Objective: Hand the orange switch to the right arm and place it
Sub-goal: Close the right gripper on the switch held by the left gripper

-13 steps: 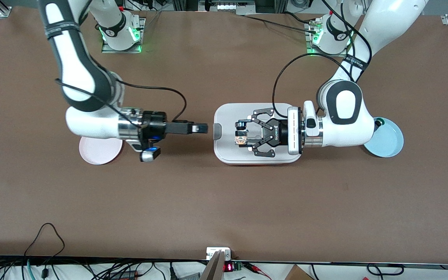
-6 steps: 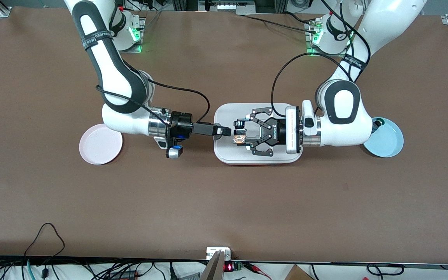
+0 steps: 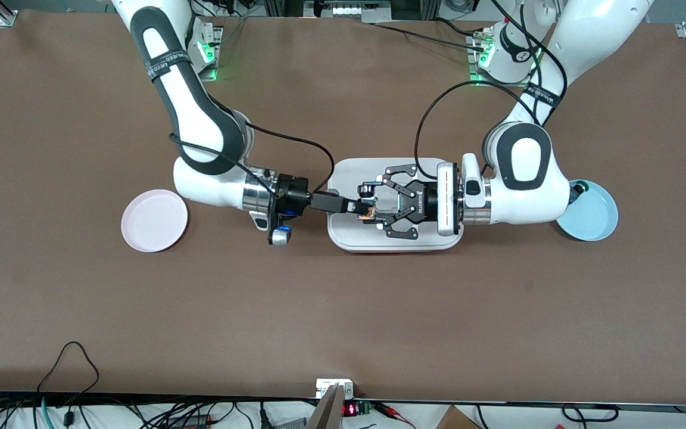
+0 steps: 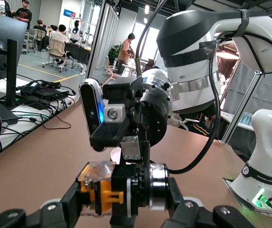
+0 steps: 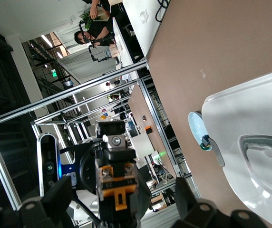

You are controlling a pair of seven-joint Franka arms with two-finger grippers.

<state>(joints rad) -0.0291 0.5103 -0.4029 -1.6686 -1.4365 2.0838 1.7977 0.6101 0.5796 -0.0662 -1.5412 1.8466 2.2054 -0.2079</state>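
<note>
The orange switch (image 3: 368,213), a small black part with an orange band, is held up over the white tray (image 3: 349,173). My left gripper (image 3: 374,210), the wide linkage one, is shut on it and grips it by its two ends (image 4: 102,190). My right gripper (image 3: 358,208), slim and black, reaches in level from the right arm's end of the table. In the right wrist view the switch (image 5: 117,183) sits between the right fingers (image 5: 41,209), which stand apart on either side with gaps showing. The right gripper is open around it.
A pink plate (image 3: 154,220) lies on the brown table toward the right arm's end. A light blue plate (image 3: 594,219) lies toward the left arm's end, partly under the left arm, with a small green-capped part (image 3: 581,189) on it.
The right arm has swung from over the pink plate to the tray, bringing its fingers up around the switch. The left arm has held still with the switch.
</note>
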